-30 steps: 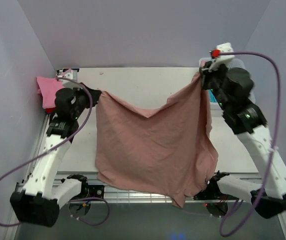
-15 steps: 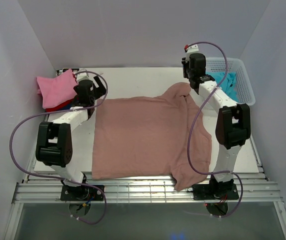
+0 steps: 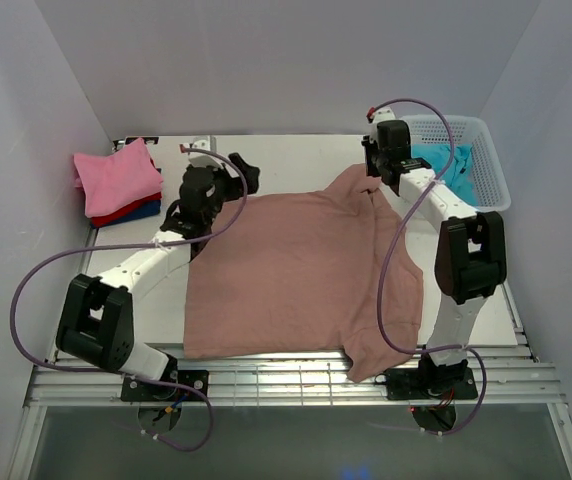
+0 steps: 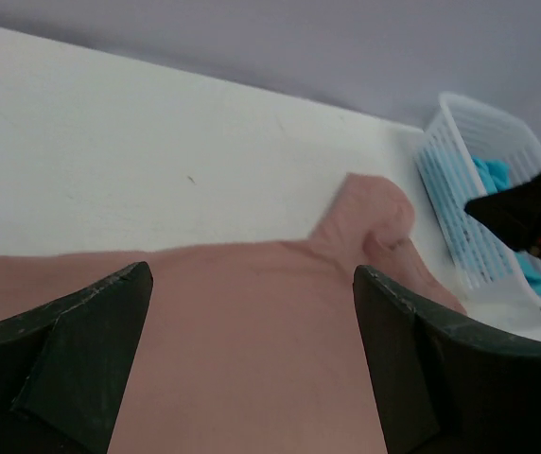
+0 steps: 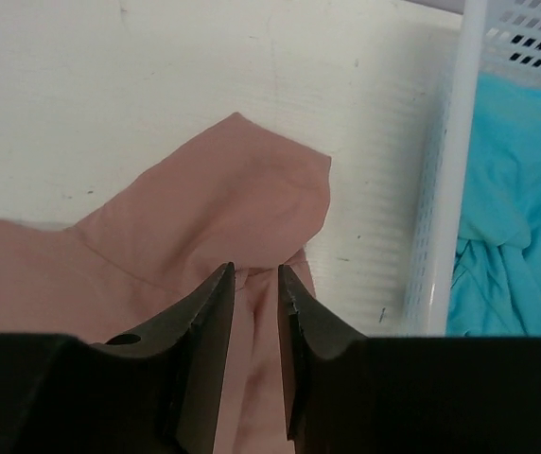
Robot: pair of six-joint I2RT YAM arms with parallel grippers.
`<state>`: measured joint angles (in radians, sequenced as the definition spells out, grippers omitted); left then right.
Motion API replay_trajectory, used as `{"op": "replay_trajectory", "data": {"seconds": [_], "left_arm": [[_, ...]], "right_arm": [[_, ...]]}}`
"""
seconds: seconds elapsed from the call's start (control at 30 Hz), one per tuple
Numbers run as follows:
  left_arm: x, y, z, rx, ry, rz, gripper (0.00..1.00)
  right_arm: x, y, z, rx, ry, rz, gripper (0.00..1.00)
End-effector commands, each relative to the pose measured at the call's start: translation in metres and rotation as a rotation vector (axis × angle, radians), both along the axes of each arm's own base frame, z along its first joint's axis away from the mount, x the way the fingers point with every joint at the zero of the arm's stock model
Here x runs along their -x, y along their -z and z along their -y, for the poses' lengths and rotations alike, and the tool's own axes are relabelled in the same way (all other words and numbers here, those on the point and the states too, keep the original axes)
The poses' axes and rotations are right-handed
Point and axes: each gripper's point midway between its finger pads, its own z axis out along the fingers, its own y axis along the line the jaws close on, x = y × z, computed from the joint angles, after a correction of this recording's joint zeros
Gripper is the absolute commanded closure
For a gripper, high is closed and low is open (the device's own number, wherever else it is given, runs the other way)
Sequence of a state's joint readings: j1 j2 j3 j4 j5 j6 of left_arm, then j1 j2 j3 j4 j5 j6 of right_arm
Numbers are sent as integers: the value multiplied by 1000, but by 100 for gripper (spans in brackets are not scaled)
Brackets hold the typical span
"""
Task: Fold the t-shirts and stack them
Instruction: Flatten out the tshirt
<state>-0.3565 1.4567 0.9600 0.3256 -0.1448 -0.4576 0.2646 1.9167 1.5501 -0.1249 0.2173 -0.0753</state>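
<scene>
The large rose-brown t-shirt (image 3: 296, 270) lies spread flat on the table, its near hem hanging over the front edge. My left gripper (image 3: 241, 180) hovers over its far left edge, jaws wide open with nothing between them; the left wrist view shows the t-shirt (image 4: 252, 350) below the gripper (image 4: 252, 284). My right gripper (image 3: 374, 183) hovers well above the bunched far right sleeve (image 5: 223, 208). In the right wrist view that gripper (image 5: 255, 271) keeps a narrow gap, with a cloth fold showing under the tips. Folded pink, red and dark blue t-shirts (image 3: 116, 180) are stacked at the back left.
A white lattice basket (image 3: 491, 165) stands at the back right with a turquoise shirt (image 3: 446, 160) inside; its rim (image 5: 450, 189) is just right of my right gripper. Bare white table (image 3: 286, 155) runs along the back. Walls enclose the table on three sides.
A second ago both grippers held the rose-brown shirt stretched in the air by its far corners. It has since been laid flat and let go. The left gripper has moved right over the shirt.
</scene>
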Motion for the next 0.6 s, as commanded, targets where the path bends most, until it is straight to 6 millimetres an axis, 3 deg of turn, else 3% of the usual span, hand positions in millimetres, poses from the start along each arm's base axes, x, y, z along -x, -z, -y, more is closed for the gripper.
{"op": "replay_trajectory", "data": {"seconds": [0.0, 0.07, 0.1, 0.2, 0.3, 0.5, 0.57], "left_arm": [[27, 42, 50, 39, 183, -127, 2], [35, 63, 73, 42, 259, -186, 2], [37, 89, 80, 24, 276, -252, 2], [44, 113, 100, 30, 328, -335, 2], [56, 148, 114, 46, 375, -447, 2], [62, 186, 115, 18, 357, -550, 2], [61, 199, 114, 5, 342, -579, 2]], "right_arm": [[41, 3, -17, -108, -37, -84, 69], [49, -5, -22, -144, -60, -56, 69], [52, -2, -26, -155, -78, -67, 77], [54, 14, -33, -156, -107, -139, 92], [51, 27, -44, -160, -133, -206, 92], [40, 37, -70, -227, -211, -194, 92], [32, 52, -77, -238, -227, -220, 92]]}}
